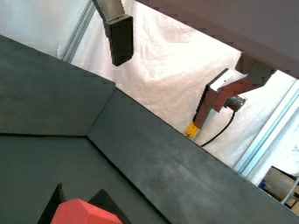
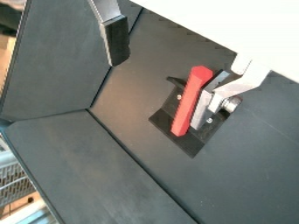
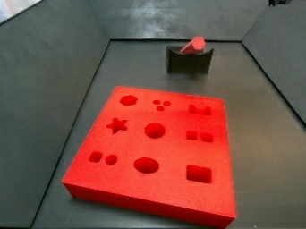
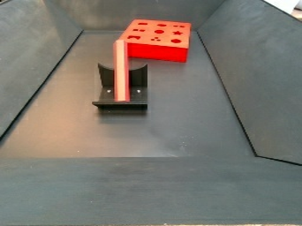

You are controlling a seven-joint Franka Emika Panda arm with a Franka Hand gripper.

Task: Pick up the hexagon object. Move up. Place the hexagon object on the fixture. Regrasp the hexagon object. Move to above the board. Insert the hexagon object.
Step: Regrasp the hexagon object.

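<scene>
The hexagon object (image 2: 186,101) is a salmon-red bar leaning upright in the notch of the dark fixture (image 2: 173,124). Both side views show the hexagon object (image 3: 194,44) (image 4: 120,65) on the fixture (image 3: 188,62) (image 4: 122,95), with nothing touching it. The red board (image 3: 156,143) (image 4: 160,41) with shaped holes lies flat on the floor, apart from the fixture. My gripper (image 2: 170,80) (image 1: 170,81) is open and hangs well above the bar, with one finger (image 2: 114,39) far to the side and nothing held. A salmon-red end (image 1: 82,213) shows at a wrist view's edge.
Dark sloping walls (image 3: 54,63) (image 4: 236,79) ring the grey floor on all sides. White cloth (image 1: 163,61) and a metal frame (image 1: 274,122) stand beyond the wall.
</scene>
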